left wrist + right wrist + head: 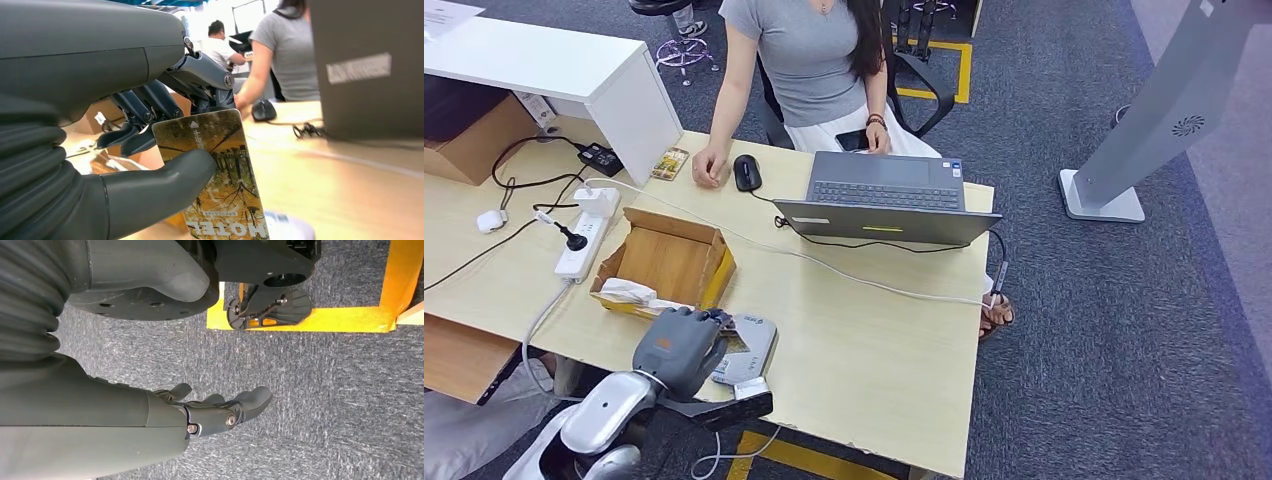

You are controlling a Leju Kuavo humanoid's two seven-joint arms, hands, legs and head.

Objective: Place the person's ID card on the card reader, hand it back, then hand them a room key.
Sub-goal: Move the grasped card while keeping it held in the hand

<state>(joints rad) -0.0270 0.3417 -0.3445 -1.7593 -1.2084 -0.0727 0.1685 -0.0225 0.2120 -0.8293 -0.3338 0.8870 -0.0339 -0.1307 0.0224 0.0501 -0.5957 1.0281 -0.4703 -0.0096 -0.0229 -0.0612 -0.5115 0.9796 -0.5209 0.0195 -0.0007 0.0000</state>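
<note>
1. L side of counter (854, 330): power strip (584, 240) w/ cables, then open cardboard box (669, 262); both lie just beyond the left hand (679, 345).
2. Left hand is seen clamped on a room key (220, 175), a card printed "HOTEL", pinched between thumb and fingers (150, 107), held over the card reader (749, 350) at the near counter edge.
3. A second patterned card (669, 163) lies on the far side, just beside the person's hand (709, 170); whether it is the ID can't be told.
4. Step judged: key hand-over, last of task. Next move calls for a reach fwd across the counter toward the person (809, 60).
5. Room: box to L, laptop (884, 200) and its cable to R; bare strip of counter between is the open lane.
6. Right hand (215, 410) hangs over the floor, fingers loosely apart, nothing held.
</note>
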